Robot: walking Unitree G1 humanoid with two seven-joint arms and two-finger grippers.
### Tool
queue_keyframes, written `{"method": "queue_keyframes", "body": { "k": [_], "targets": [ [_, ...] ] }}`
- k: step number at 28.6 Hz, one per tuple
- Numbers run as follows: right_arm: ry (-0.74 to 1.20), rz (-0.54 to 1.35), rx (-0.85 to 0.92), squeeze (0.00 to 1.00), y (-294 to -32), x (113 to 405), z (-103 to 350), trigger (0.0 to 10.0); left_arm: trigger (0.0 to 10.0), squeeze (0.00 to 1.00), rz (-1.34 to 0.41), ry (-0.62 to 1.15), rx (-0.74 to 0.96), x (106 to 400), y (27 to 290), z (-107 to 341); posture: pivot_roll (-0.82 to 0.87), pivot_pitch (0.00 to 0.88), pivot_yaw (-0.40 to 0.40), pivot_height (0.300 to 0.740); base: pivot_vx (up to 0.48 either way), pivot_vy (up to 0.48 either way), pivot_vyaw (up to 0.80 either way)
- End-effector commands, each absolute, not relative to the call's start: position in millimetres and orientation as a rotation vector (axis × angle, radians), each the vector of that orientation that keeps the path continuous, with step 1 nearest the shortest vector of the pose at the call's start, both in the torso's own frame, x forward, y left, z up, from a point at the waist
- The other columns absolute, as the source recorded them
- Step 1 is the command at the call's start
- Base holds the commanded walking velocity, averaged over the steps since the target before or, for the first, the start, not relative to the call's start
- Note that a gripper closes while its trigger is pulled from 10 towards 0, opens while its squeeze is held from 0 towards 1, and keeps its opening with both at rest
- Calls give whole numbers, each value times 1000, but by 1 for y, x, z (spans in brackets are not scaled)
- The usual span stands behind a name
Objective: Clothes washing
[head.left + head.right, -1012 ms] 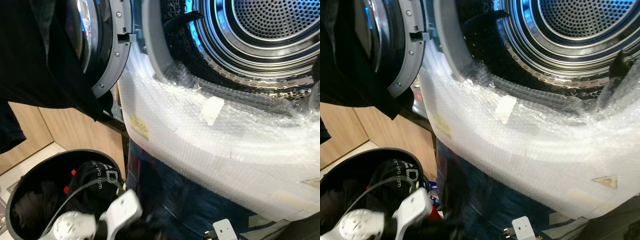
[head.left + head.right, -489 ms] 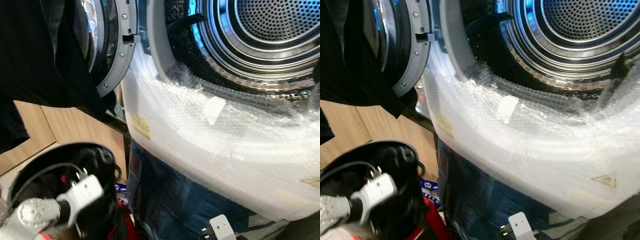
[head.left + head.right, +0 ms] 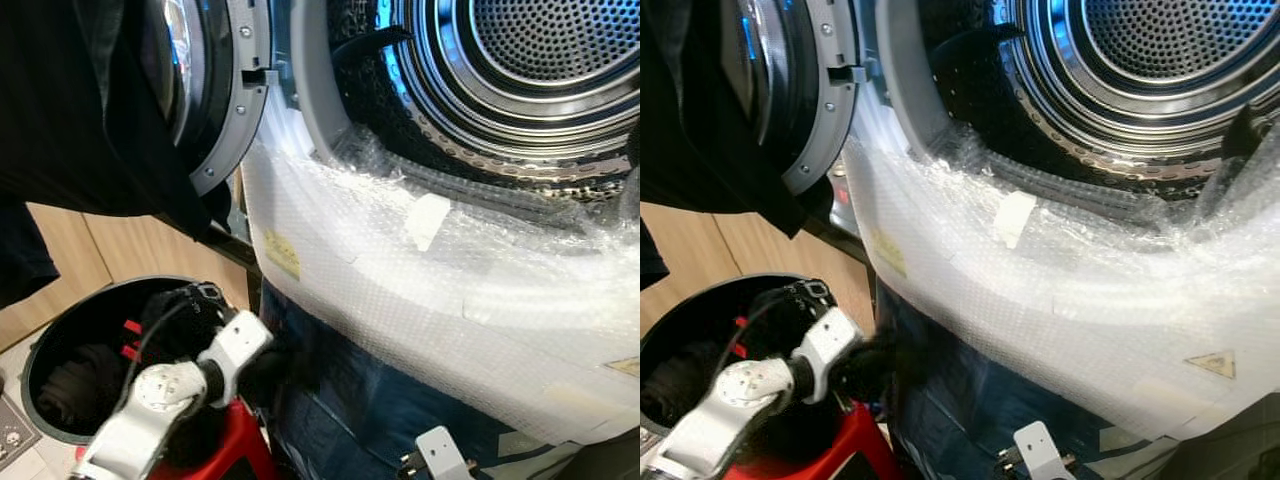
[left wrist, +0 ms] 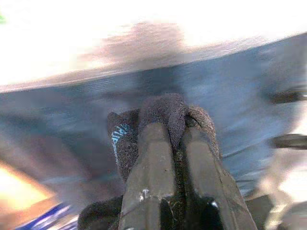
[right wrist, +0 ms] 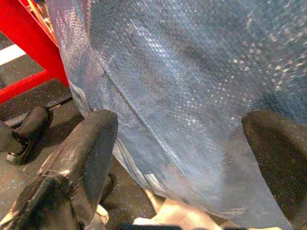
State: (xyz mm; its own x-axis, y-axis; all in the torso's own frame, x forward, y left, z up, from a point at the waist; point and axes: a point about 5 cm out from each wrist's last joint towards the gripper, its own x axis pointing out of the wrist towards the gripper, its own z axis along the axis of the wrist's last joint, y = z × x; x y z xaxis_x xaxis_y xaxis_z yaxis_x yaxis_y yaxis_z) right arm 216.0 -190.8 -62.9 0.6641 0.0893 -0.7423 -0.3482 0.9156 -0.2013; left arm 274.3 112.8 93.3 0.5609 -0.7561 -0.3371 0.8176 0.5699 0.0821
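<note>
One washer, one basket, two grippers.
There is one washer [image 3: 420, 270] with one open door [image 3: 215, 90] and one drum [image 3: 520, 60]. One round basket [image 3: 45, 330] stands beside it, with one red stand [image 3: 235, 450] below. One dark cloth [image 4: 163, 117] sits in the left gripper [image 4: 175, 136]. One right gripper [image 5: 182, 143] faces the washer front. One white gripper part shows low.

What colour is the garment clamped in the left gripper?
Black garment with a small light-blue print, best seen in the left wrist view, pinched by the left gripper.

Left hand [image 4: 175, 139] across, dark garment [image 4: 163, 112] out.
</note>
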Motion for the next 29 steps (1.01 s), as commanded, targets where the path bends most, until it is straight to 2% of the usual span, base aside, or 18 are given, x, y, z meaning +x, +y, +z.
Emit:
{"method": "queue_keyframes", "body": {
  "k": [1,5,7,11,15,18,24,25,26,27,28,29],
  "targets": [
    [792,287,-344,0,-191,218,-61,10000,10000,0,-1040,271,225,275,95,92,252,19,-61,740,0,0,0],
    [783,359,-340,0,-189,220,-59,10000,10000,0,-1146,306,207,266,80,87,232,24,-62,740,0,0,0],
    [780,456,-320,0,-188,218,-58,10000,10000,0,-1207,338,209,257,74,79,220,27,-62,740,0,0,0],
    [806,581,-280,0,-192,211,-57,10000,10000,0,-1206,356,213,251,75,73,216,32,-66,740,0,0,0],
    [888,795,-307,0,-206,191,-60,10000,10000,0,-1214,374,226,240,77,65,218,50,-77,740,0,0,0],
    [900,846,-280,0,-209,188,-59,10000,10000,0,-1203,374,221,238,77,64,218,51,-78,740,0,0,0],
    [819,852,-215,0,-204,202,-49,10000,10000,0,-1219,399,225,231,73,58,209,53,-73,740,0,0,0],
    [799,864,-202,325,-201,205,-46,10000,10000,0,-1224,399,227,229,72,58,209,53,-73,740,0,0,0],
    [777,880,-196,459,-197,208,-44,10000,10000,0,-1225,397,231,229,71,57,209,53,-73,740,0,0,0],
    [764,890,-194,459,-195,210,-43,10000,10000,0,-1225,397,234,229,70,57,206,51,-73,740,0,0,0],
    [736,890,-191,1000,-191,215,-40,10000,10000,0,-1237,396,242,229,67,57,206,50,-74,740,0,0,0],
    [722,892,-174,1000,-189,217,-38,10000,10000,0,-1239,392,244,229,66,57,203,44,-73,740,0,0,0]
  ]
}}
